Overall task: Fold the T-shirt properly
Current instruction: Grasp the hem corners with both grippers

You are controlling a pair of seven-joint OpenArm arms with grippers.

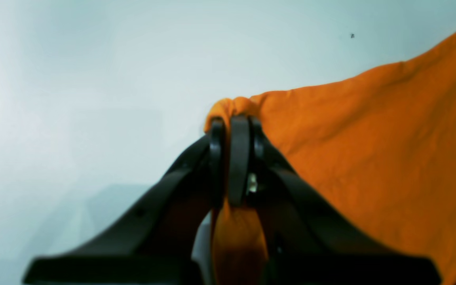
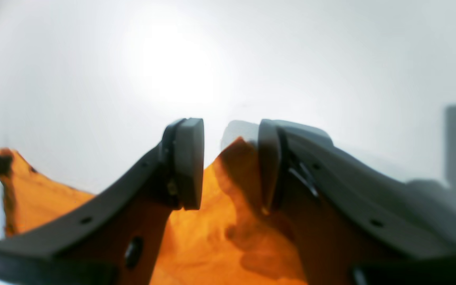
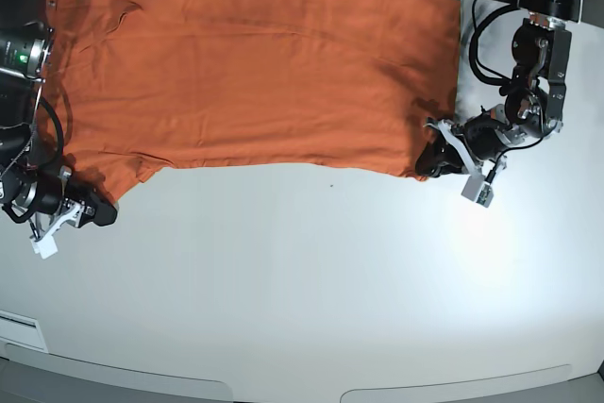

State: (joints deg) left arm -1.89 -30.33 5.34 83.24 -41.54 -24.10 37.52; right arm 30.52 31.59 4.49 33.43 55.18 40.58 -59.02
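Base view is showing the white table (image 3: 311,299) filling most of the frame, with the T-shirt (image 3: 255,73) lying spread flat across the upper part, its orange fabric reaching from the left edge almost to the upper right. Its lower edge is running roughly level across the middle of the frame, dipping toward the lower left corner of the cloth.

At the right end of that edge, the left gripper (image 3: 436,159) is sitting on the shirt's lower right corner. Left wrist view is showing this gripper (image 1: 236,130) with its jaws clenched on a bunched fold of the T-shirt (image 1: 370,158), a bulge of fabric poking out above the tips and more hanging down between the fingers (image 1: 239,158).

At the lower left of the base view, the right gripper (image 3: 94,209) is moving at the shirt's lower left corner. Right wrist view is showing this gripper (image 2: 230,158) with its jaws standing apart, a peak of the T-shirt (image 2: 212,237) rising into the gap and lying against the right-hand pad, while the left-hand pad (image 2: 188,162) is standing clear of the cloth.
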